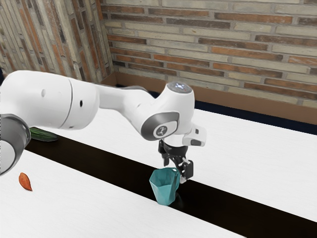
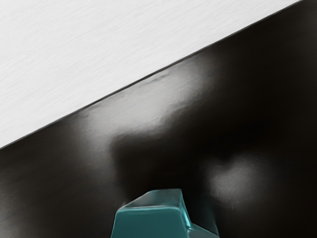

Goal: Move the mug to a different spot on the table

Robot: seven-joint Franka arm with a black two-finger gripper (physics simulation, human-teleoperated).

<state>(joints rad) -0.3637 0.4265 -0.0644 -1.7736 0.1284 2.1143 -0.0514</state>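
- Teal mug (image 1: 164,187) standing upright on black strip (image 1: 99,161) of white table (image 1: 247,148), base sitting near strip's front edge.
- Gripper (image 1: 177,168) hanging above strip, fingers spread apart by mug's handle, both outside mug.
- Wrist view: mug (image 2: 153,220) lying just under hand, glossy strip (image 2: 237,124) spreading beyond it.
- Orange leaf (image 1: 25,181) lying in front of strip; green leaf (image 1: 43,134) lying at strip's far edge.
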